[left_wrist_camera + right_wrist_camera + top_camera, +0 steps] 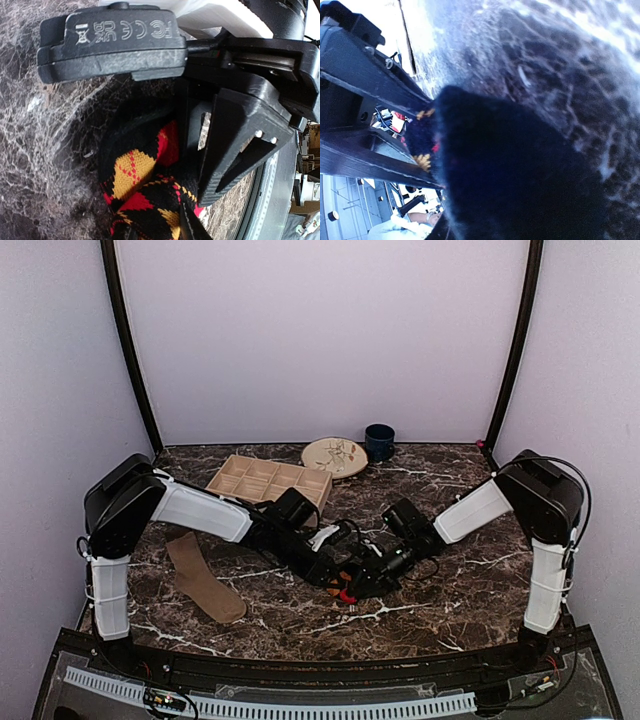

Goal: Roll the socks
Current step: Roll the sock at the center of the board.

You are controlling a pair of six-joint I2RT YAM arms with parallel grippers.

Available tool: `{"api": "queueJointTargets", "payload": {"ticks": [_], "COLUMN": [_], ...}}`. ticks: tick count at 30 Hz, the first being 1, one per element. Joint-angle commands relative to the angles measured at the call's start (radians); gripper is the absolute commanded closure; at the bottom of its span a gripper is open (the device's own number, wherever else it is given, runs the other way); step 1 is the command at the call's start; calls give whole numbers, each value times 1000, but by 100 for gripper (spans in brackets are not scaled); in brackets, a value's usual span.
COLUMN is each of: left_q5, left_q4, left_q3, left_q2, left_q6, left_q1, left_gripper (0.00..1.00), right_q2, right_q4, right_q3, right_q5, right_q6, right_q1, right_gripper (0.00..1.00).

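The black sock with red and orange argyle diamonds [346, 592] lies bunched at the table's middle, between both grippers. My left gripper [335, 575] reaches in from the left. In the left wrist view its thin tips [157, 230] hold the argyle knit [142, 187] between them. My right gripper [374, 574] comes in from the right, and one of its ribbed fingers [235, 150] presses beside the fabric. In the right wrist view black fabric [520, 180] bulges from my right gripper [432, 147] and covers the lower middle of the picture. The tan-brown sock [205, 580] lies flat at the left, untouched.
A wooden divided tray [268, 480], a patterned plate [334, 456] and a dark blue mug [379, 441] stand along the back of the marble table [470, 590]. The left arm's white link passes above the tan sock's far end.
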Motion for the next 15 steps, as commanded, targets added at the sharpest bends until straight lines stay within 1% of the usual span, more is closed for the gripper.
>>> {"api": "queueJointTargets", "payload": {"ticks": [1,4,8,15], "left_q5": [21,-2,-31,-59], "left_q4": [-33,-75,-112,-145], "left_q3": [2,18,36,56], "left_q2": [38,58,78,106], "left_q6": [-20,-24,-39,-72], "left_q1": [-15,-15,-15,-15], "left_gripper": [74,76,76,76], "right_q2": [3,-11,-46,-110], "right_q4": [-4,-66,-102,-122], "right_q3": [33,40,35,-7], "right_q5": [166,214,280,364], "right_q6": [-36,-90,-126,-153], "right_q1": [-7,-7,-7,-6], "right_gripper": [78,72,65,59]}}
